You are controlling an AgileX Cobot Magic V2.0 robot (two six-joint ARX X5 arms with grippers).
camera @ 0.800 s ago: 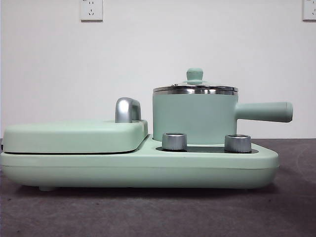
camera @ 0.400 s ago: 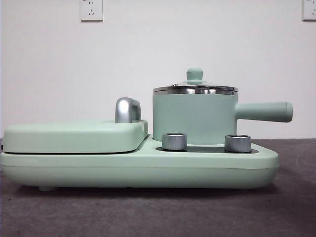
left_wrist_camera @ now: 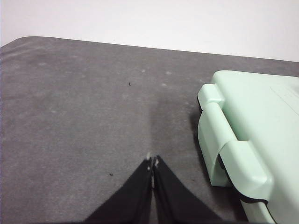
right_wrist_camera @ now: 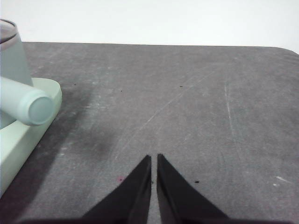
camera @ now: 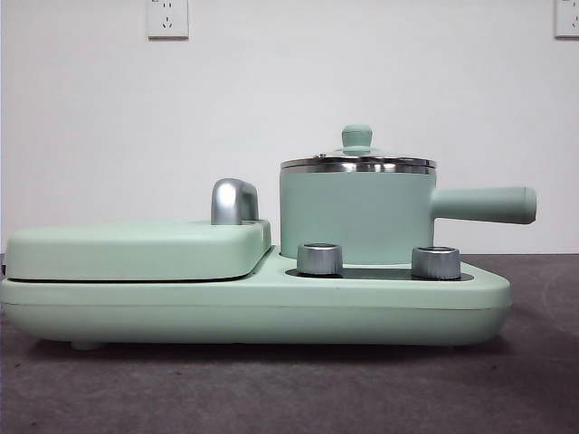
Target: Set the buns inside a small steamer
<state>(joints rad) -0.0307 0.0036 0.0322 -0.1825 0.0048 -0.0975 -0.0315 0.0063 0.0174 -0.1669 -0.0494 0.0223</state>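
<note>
Both grippers idle, jaws together, holding nothing.
Left gripper over grey mat beside flat mint-green grill cover; right gripper near straight handle of mint-green cylindrical small steamer, lid on, sitting on mint-green cooker base. No buns visible.

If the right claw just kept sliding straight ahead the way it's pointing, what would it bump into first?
Probably nothing: ahead of the right gripper lies only bare grey table up to the far edge. The steamer's handle sits well off to one side, though depth is hard to judge.
</note>
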